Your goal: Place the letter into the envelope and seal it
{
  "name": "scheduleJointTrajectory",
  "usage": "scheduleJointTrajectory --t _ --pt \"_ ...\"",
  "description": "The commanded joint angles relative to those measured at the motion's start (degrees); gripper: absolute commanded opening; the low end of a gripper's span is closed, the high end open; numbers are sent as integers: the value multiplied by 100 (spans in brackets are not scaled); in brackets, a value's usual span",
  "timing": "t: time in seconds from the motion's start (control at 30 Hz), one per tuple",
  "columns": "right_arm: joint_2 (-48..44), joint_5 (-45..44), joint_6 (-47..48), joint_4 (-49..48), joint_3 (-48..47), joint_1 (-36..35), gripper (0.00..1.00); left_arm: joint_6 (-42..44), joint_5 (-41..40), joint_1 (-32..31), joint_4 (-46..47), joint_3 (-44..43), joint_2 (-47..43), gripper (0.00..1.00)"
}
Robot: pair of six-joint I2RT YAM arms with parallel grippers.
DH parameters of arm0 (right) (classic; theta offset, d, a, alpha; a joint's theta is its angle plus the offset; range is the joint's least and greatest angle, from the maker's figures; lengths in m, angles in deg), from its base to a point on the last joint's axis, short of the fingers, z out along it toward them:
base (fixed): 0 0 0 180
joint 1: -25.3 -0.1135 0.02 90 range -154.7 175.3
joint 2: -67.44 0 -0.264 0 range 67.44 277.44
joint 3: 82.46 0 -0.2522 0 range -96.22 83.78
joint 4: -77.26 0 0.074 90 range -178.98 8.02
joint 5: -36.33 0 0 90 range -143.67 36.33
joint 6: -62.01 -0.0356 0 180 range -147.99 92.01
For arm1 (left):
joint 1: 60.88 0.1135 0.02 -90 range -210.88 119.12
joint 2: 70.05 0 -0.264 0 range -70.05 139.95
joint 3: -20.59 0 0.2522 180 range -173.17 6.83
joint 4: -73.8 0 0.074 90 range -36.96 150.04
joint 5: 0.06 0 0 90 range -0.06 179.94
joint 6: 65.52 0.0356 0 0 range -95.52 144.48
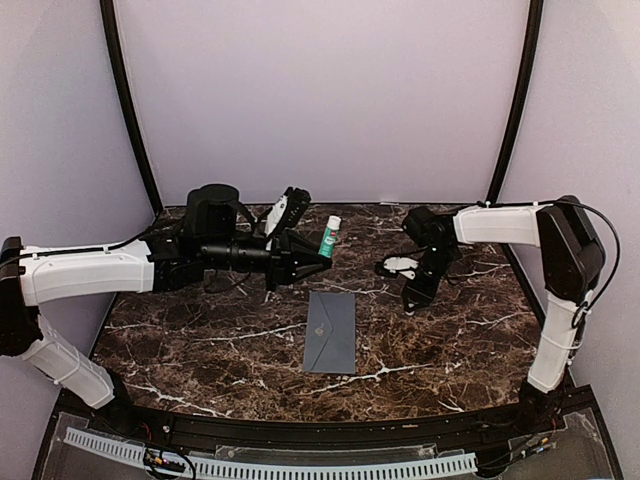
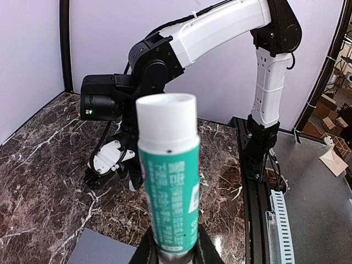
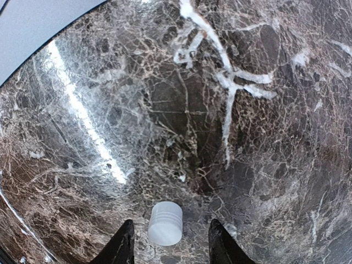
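The left arm is stretched level across the dark marbled table (image 1: 200,340) from the left side toward the middle. Its left gripper (image 1: 318,250) is clamped on the lower end of a glue stick (image 1: 329,238). In the left wrist view, the white and green tube (image 2: 168,181) is seen standing out of the closed fingers (image 2: 204,248), its white top end uncapped. The envelope (image 1: 331,331) is laid flat at the table's centre, nearer the arm bases than either gripper and touched by neither. Its long axis is run from near to far, slightly tilted, and a small pale emblem (image 1: 320,327) is seen toward its left long edge. The right arm is bent inward from the right, with the right gripper (image 1: 412,298) aimed down at the table. In the right wrist view, its fingers (image 3: 124,245) are held apart, and a small white ribbed cap (image 3: 165,223) is seen between them, with a gap on each side.
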Motion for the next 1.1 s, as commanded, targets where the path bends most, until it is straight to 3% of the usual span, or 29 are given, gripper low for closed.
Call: scheduleJointTrajectory --t 0.0,0.5,0.73,1.07 --pt "164 84 -71 85 -130 -45 42 -2 113 33 55 33 -118 13" --pt "293 86 -126 222 -188 -45 30 12 149 28 30 23 -112 13" --pt "274 153 -132 283 -199 -49 18 12 146 36 28 15 -97 14" --pt "-569 970 -21 937 -651 -49 14 360 157 31 -294 -103 223 14"
